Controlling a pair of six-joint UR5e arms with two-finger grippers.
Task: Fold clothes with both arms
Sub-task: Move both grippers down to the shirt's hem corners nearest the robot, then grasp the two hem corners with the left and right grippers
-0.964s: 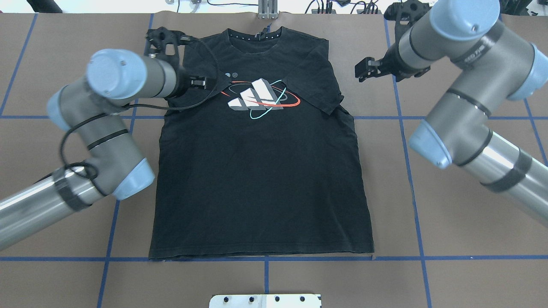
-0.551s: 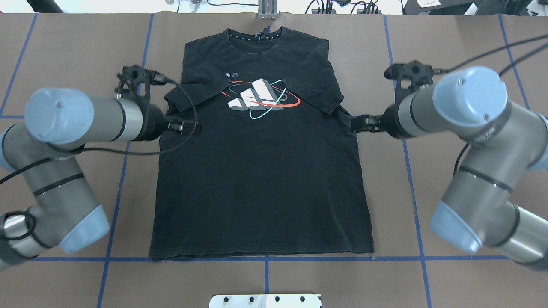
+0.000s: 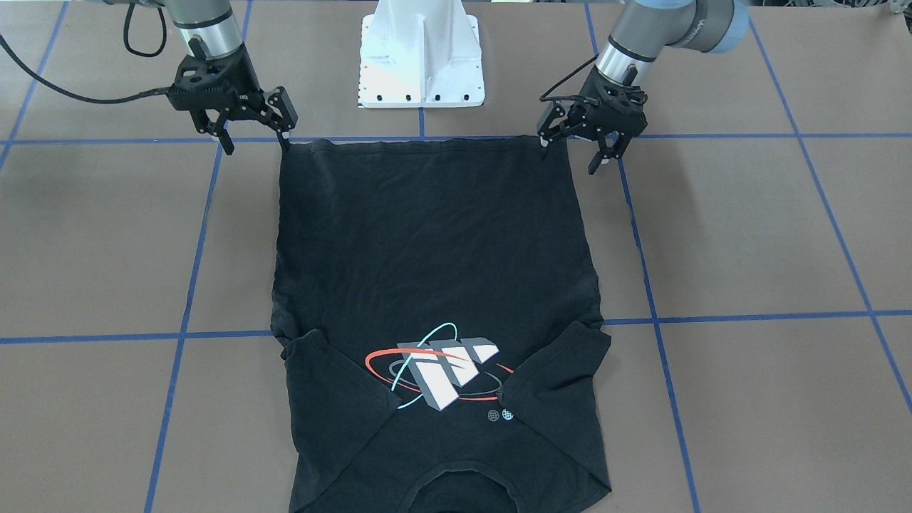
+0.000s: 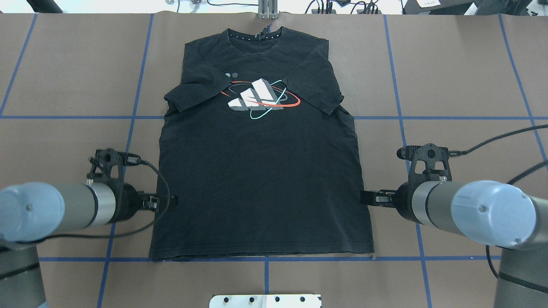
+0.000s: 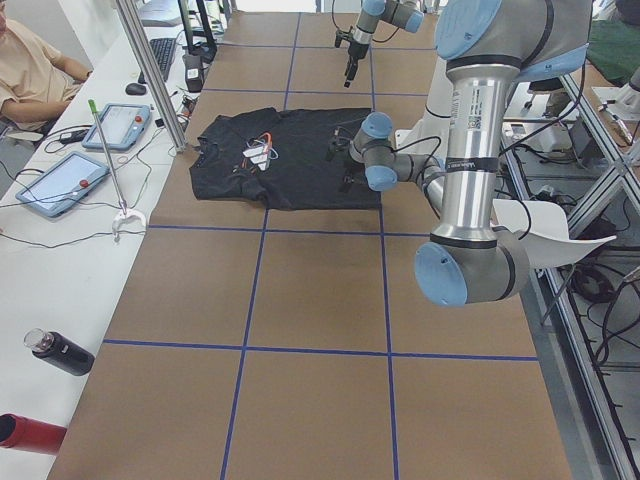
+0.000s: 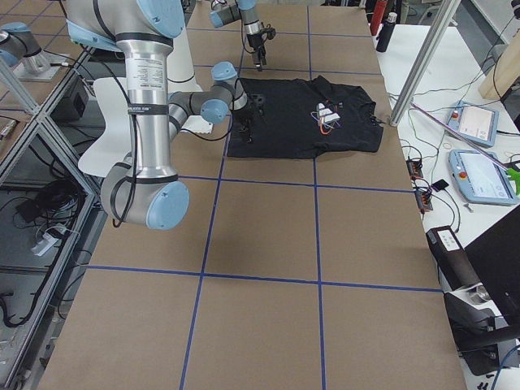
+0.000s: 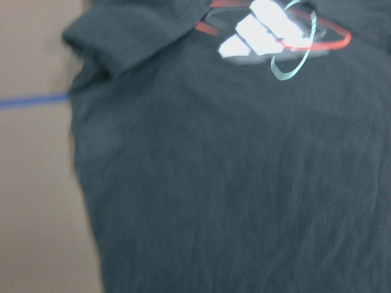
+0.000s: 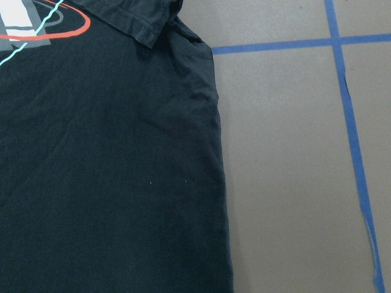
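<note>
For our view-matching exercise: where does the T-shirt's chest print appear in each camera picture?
Front-facing: print lower centre, upside down.
Overhead: upper centre.
Exterior left: upper, left of centre.
Exterior right: upper, right of centre.
Left wrist: top edge.
Right wrist: top-left corner.
Landmark: the blue tape line nearest it.

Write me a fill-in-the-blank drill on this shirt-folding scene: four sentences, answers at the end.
The T-shirt lies flat with both sleeves folded ____ over its chest.
The left gripper and the right gripper both have their jaws ____.
Each gripper is near a corner of the shirt's ____, the edge closest to the robot's base.
The tape lines on the table are ____ in colour.
Missing words: inward; open; hem; blue.
</note>
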